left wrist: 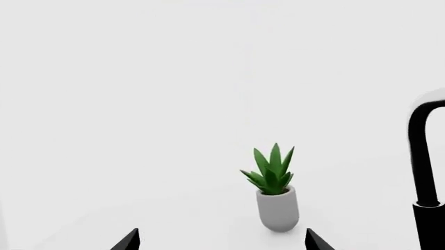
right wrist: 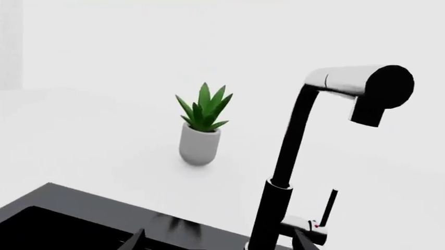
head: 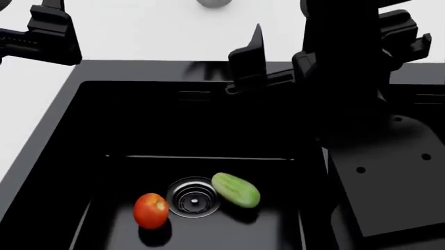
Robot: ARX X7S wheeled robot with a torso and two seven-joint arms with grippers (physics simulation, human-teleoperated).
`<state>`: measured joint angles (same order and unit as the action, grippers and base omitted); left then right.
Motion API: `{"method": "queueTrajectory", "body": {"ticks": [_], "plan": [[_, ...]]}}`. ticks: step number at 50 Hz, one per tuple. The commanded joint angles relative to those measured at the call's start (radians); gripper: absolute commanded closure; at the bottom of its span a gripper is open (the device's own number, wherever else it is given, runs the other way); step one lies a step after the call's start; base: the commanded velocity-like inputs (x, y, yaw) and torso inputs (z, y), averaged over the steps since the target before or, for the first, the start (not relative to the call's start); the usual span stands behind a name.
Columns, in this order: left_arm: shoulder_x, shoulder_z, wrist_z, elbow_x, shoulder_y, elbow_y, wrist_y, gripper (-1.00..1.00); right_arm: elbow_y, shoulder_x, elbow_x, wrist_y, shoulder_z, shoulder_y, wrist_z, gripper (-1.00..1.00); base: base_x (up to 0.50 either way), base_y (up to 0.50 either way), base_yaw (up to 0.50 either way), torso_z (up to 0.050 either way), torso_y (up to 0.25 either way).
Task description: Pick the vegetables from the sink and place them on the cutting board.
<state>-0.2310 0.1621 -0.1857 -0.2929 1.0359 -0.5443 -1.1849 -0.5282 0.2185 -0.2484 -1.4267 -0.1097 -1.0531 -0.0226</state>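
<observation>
A red tomato [head: 151,210] and a light-green cucumber [head: 236,190] lie on the floor of the black sink [head: 83,156], either side of its steel drain strainer [head: 194,197]. My left gripper [left wrist: 222,242] is open and empty, held high over the white counter left of the sink. My right gripper [right wrist: 219,244] is open and empty above the sink's back rim, next to the black faucet [right wrist: 295,151]; one of its fingers [head: 256,44] shows in the head view. Both grippers are well above the vegetables. The cutting board is out of view.
A small green plant in a grey pot [left wrist: 276,195] stands on the white counter behind the sink; it also shows in the right wrist view [right wrist: 201,133]. The faucet [left wrist: 420,156] rises beside my right gripper. My right arm [head: 386,166] covers the sink's right part.
</observation>
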Motion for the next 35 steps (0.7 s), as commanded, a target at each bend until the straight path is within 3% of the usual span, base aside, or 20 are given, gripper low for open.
{"method": "queueTrajectory", "body": {"ticks": [1, 15, 17, 25, 35], "plan": [[0.001, 0.009, -0.005, -0.001, -0.010, 0.009, 0.012, -1.00, 0.007, -0.003, -0.010, 0.007, 0.003, 0.009, -0.001, -1.00, 0.50, 0.00, 0.00, 0.000, 0.010], [-0.006, 0.009, 0.003, -0.015, -0.028, 0.003, 0.020, -1.00, 0.004, -0.009, -0.022, 0.005, 0.023, 0.021, 0.003, -1.00, 0.50, 0.00, 0.00, 0.000, 0.001], [0.010, -0.031, 0.021, -0.044, -0.041, 0.007, 0.030, -1.00, 0.006, -0.012, -0.024, -0.001, 0.025, 0.020, 0.005, -1.00, 0.43, 0.00, 0.00, 0.000, 0.000], [-0.011, -0.005, 0.032, -0.048, -0.061, -0.025, 0.043, -1.00, -0.022, -0.013, -0.034, -0.016, 0.017, 0.019, 0.008, -1.00, 0.00, 0.00, 0.00, 0.000, 0.001], [-0.022, 0.014, 0.038, -0.052, -0.060, -0.018, 0.040, -1.00, -0.020, -0.005, -0.039, -0.009, 0.019, 0.022, 0.010, -1.00, 0.00, 0.00, 0.00, -0.001, -0.243]]}}
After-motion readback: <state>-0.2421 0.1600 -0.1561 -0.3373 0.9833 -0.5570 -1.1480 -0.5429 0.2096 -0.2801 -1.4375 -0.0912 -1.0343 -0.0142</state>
